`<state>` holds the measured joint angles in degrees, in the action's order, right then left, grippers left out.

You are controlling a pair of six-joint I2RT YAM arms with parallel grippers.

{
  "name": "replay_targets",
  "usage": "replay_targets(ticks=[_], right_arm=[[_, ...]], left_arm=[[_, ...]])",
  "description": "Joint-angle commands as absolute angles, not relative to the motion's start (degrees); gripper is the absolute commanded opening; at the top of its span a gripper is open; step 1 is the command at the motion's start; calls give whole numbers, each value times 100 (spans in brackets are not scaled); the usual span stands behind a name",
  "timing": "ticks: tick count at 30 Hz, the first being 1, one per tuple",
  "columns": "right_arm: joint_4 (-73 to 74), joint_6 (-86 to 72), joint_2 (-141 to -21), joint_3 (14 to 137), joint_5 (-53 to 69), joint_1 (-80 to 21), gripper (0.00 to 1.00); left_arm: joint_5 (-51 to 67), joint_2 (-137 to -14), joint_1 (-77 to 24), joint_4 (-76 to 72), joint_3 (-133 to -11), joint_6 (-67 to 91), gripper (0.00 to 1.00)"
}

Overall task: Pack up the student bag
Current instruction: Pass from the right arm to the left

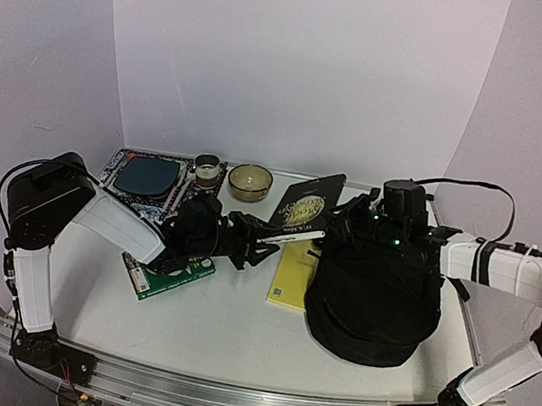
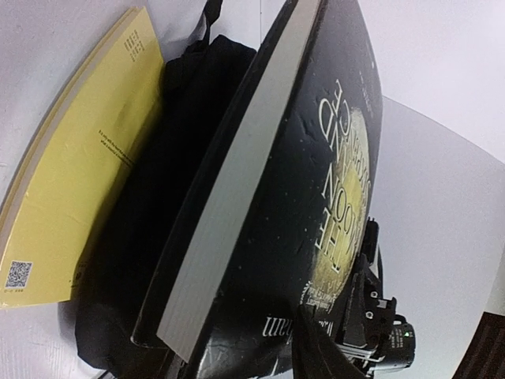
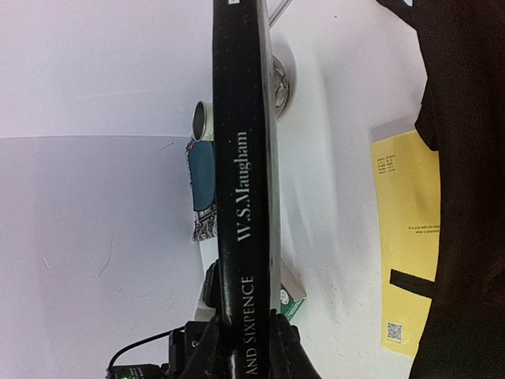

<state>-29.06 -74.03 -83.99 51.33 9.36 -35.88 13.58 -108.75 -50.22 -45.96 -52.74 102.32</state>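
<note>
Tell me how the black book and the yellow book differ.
The black book hangs tilted above the table; the yellow book lies on it by the student bag. The black book's cover bears a gold circle; the yellow book's shows only small print. Both are slim books.

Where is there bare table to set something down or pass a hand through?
Bare table runs along the near edge, bordered by the green book, yellow book and backpack. The back row is crowded: patterned book, cup, bowl and the tilted black book. The left gripper fills the gap between green and yellow books.
</note>
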Motion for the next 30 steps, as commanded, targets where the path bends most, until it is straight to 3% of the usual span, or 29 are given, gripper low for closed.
replay_targets(ticks=[1, 7, 13, 17, 20, 27, 30], right_arm=[[-3973, -7506, -7812, 5123, 1339, -3699, 0], [-3976, -7480, -7787, 5040, 1573, -3802, 0], [-4050, -7501, -7865, 5135, 1776, -3980, 0], [-4043, -7597, -7917, 5148, 1713, -4112, 0], [-4045, -7602, -7939, 5109, 1598, -4214, 0], [-3765, -7364, -7891, 5074, 1463, -4289, 0], [-3253, -6975, -7775, 5165, 1295, -4291, 8]], left_arm=[[750, -10556, -5036, -5233, -5003, 10245, 38], [223, -10420, -5034, -6031, -4689, 10260, 40], [54, -10547, -5046, -6907, -4605, 10245, 48], [-272, -10580, -5048, -7428, -4569, 10138, 46], [-287, -10582, -5045, -7545, -4589, 10047, 40], [-571, -10407, -5038, -7823, -4295, 9880, 14], [-674, -10236, -5025, -7835, -4104, 9705, 4]])
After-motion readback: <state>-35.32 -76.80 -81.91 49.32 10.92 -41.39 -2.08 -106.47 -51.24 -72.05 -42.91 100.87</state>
